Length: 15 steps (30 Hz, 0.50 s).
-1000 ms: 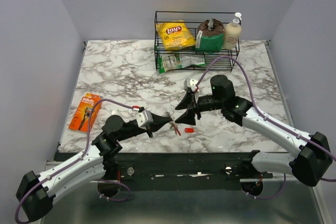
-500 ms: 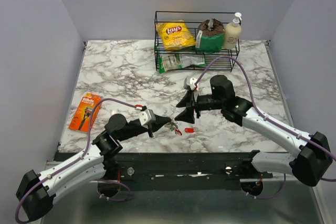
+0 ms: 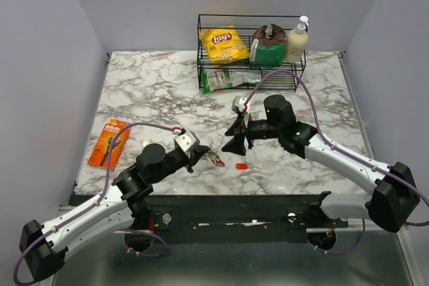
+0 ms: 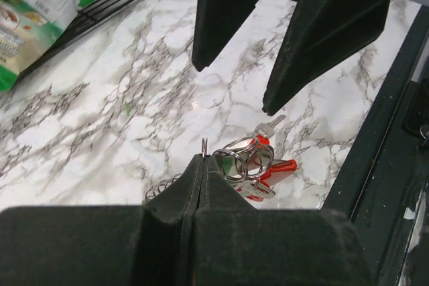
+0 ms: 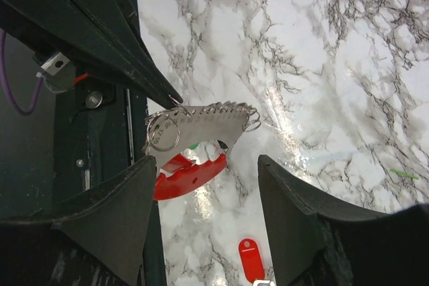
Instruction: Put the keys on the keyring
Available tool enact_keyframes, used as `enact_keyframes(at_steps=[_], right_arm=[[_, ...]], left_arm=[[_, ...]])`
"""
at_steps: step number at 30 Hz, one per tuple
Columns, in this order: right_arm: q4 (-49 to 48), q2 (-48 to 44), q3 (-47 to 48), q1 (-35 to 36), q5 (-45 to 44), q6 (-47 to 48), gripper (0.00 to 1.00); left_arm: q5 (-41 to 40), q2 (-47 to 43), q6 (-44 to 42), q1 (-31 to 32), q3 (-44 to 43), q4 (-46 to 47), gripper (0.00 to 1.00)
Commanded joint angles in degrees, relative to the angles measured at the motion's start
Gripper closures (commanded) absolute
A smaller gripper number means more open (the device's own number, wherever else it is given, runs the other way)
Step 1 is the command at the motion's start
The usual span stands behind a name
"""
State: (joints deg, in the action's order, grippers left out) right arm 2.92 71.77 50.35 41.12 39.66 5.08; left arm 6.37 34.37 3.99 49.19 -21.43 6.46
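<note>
I have the left claw [image 3: 201, 155] clenched on the keyring [image 5: 163, 132] near the worktop's [image 3: 147, 92] front edge; right claw [image 3: 234, 136] released.

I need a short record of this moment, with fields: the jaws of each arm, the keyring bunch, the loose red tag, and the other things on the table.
left jaws: shut on the keyring, the bunch at their tip
right jaws: open, empty, hovering just beyond the bunch
bunch: red oval loop, silvery-grey flat piece, several small rings
red key tag: lying on the table, apart from the bunch
other things: orange razor pack at the left edge; wire rack at the back
</note>
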Motion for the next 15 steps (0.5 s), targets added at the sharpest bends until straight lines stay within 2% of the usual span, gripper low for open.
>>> enact_keyframes(at_steps=[1, 5, 11, 15], right_arm=[[-1.2, 1.4, 1.5, -0.3, 0.2, -0.8, 0.29], [-2.0, 2.2, 1.3, -0.3, 0.2, -0.9, 0.29], [-2.1, 2.3, 0.5, -0.3, -0.3, -0.9, 0.28], [-2.1, 2.1, -0.2, -0.5, -0.9, -1.0, 0.27]], left_arm=[[-11.0, -1.2, 2.7, 1.4, -4.7, -8.7, 1.0], [-15.4, 1.7, 4.4, 1.4, -3.7, -7.4, 1.0], [-16.5, 14.7, 3.9, 1.4, -2.7, 1.8, 1.0], [-20.5, 23.6, 2.1, 1.3, -5.3, 6.4, 1.0]])
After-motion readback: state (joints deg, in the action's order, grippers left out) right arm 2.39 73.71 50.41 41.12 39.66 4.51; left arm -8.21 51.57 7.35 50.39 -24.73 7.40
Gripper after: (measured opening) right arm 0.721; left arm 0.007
